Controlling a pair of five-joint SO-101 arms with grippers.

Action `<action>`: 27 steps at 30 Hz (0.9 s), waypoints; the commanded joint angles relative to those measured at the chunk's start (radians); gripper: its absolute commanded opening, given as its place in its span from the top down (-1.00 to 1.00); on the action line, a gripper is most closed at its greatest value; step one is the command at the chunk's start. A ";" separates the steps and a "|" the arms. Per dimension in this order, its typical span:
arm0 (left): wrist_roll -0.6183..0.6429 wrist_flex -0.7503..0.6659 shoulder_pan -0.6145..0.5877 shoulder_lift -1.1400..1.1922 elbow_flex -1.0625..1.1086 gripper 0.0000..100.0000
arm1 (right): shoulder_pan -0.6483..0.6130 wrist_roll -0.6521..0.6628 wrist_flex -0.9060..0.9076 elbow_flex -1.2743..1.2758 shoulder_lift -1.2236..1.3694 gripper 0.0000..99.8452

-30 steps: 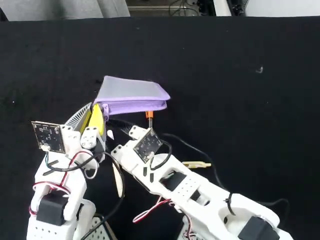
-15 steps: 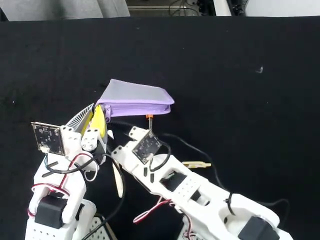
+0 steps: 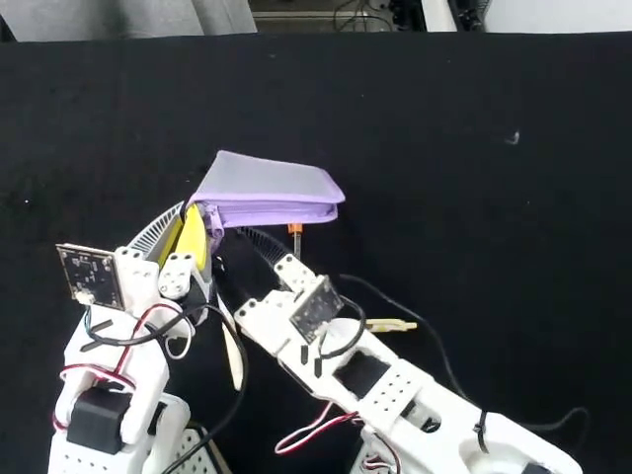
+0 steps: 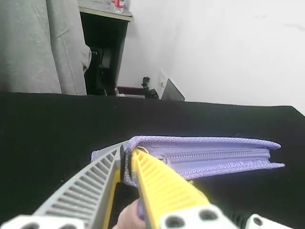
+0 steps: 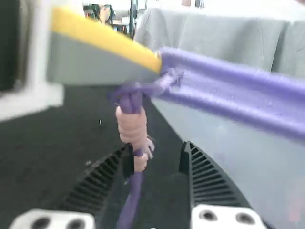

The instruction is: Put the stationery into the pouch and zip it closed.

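Looks like the zipping step. Pinches one corner of the purple pouch point(image 3: 269, 186) tight in the left gripper point(image 4: 127, 155), above the black table point(image 3: 474, 148) just ahead of both arms. Brackets the dangling zip pull point(image 5: 131, 126) with the right gripper point(image 5: 156, 157), partly open, not yet gripping. Calls next for closing on the pull and drawing it along the zip against that hold

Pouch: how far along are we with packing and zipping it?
Done: nothing packed that I can see. An orange-tipped stick and a beige piece lie on the table outside the pouch, whose zip looks shut along its visible side. In hand: the left gripper clamps the pouch's corner, and the right gripper is open around the zip pull. Left: probably open it, load the items, zip it closed.
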 commanded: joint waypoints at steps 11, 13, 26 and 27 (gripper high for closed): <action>0.011 -0.017 0.022 -0.012 -0.085 0.94 | -0.034 -0.068 0.040 -0.065 -0.030 0.69; 0.011 0.000 0.022 -0.012 -0.094 0.94 | -0.034 -0.068 0.043 -0.073 -0.030 0.69; 0.011 -0.002 0.021 -0.012 -0.079 0.94 | -0.032 -0.029 0.043 -0.081 -0.036 0.70; 0.011 -0.002 0.021 -0.012 -0.079 0.94 | -0.032 -0.029 0.041 -0.081 -0.036 0.70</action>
